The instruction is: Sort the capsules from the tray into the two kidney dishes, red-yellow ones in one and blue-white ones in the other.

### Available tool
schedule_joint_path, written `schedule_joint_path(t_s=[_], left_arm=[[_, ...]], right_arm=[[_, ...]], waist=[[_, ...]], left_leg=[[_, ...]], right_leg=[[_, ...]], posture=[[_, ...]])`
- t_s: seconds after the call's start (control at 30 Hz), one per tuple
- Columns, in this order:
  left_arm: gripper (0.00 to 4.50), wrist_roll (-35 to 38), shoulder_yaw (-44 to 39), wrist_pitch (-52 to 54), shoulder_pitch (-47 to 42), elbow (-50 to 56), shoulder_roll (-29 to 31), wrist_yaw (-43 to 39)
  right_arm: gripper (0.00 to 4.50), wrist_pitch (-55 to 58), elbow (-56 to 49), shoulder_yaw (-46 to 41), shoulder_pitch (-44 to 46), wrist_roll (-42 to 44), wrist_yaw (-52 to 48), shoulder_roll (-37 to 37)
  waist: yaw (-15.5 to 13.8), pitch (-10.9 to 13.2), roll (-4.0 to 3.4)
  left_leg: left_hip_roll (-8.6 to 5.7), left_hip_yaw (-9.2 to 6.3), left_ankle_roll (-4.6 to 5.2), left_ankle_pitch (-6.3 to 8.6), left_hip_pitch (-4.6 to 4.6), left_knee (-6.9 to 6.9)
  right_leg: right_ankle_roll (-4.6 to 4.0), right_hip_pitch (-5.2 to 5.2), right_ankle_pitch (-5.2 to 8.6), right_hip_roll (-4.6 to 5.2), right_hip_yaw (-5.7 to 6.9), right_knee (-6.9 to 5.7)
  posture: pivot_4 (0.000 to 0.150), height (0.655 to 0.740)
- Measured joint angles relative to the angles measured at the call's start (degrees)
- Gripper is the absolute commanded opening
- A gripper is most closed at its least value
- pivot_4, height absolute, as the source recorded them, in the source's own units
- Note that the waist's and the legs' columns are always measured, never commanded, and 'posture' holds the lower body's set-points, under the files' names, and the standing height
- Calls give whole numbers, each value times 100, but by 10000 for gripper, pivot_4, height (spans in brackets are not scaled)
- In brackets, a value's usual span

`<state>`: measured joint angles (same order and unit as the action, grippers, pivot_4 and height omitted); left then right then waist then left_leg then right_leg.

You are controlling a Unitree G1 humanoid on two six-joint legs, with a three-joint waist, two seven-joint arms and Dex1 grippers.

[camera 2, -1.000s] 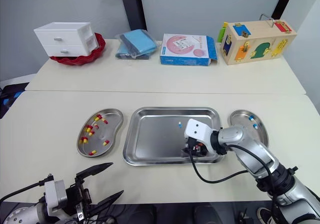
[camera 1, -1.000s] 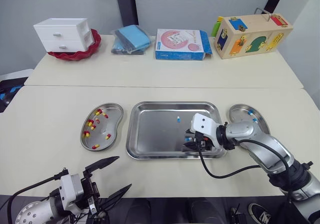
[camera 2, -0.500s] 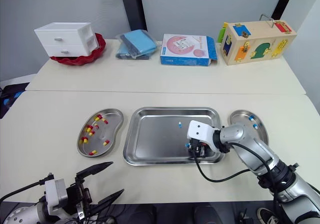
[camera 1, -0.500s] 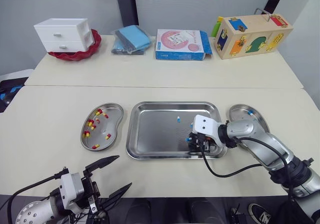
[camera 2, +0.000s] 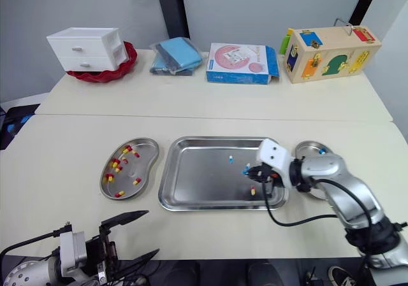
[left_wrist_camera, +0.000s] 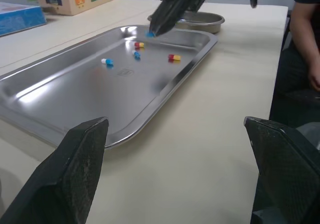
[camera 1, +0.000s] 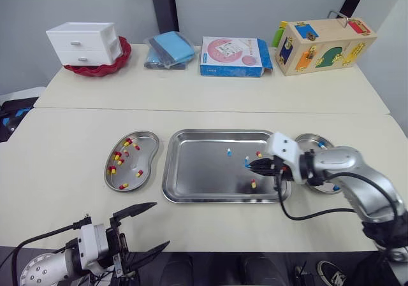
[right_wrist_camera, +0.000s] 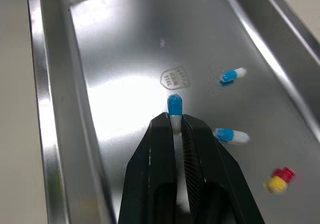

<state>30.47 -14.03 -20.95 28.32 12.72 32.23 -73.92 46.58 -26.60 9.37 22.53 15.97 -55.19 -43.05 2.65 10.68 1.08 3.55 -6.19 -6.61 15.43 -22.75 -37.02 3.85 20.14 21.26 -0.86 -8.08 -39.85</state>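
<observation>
Table (camera 1: 64, 139) first: tray (camera 1: 197, 174) in middle, dish either side. Right-hand dish (camera 1: 312, 137) has blue-white ones, so we reckon that's the drop spot. Left-hand dish (camera 1: 145, 152) has red-yellow lot. Right gripper (camera 1: 250, 165) over tray's right half, clamped on blue-white capsule (right_wrist_camera: 174, 107). Capsule in line w/ fingers, blue end poking past tips. Key bit: right-hand dish sits just beside tray, back toward gripper's wrist side, so short hop rightward imo. Left gripper (camera 1: 162, 223) spread wide apart, low by near table edge, well away.
</observation>
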Motion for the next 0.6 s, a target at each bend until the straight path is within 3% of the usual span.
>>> schedule_joint_path(t_s=[0.3,0.43,0.6], left_arm=[[45000,216,154,-194,-601,-697,263,-830],[45000,272,254,-199,-904,-894,268,-933],[45000,324,260,-199,-940,-907,268,-946]], right_arm=[[90,380,-325,-2844,-2125,568,-97,-1055],[90,399,-105,-3405,-2555,557,155,-989],[90,396,39,-3456,-2634,560,546,-841]], waist=[[-79,1,-5],[-31,1,-5],[28,1,-5]], left_leg=[[-4,3,1,-1,8,-1],[-3,11,2,-1,17,-3],[-3,11,2,-1,16,0]], right_leg=[[0,-8,0,-1,-2,-1],[0,-15,0,-2,-12,-3],[0,-15,0,-2,-13,-3]], posture=[[1500,7400],[1500,7400],[1500,7400]])
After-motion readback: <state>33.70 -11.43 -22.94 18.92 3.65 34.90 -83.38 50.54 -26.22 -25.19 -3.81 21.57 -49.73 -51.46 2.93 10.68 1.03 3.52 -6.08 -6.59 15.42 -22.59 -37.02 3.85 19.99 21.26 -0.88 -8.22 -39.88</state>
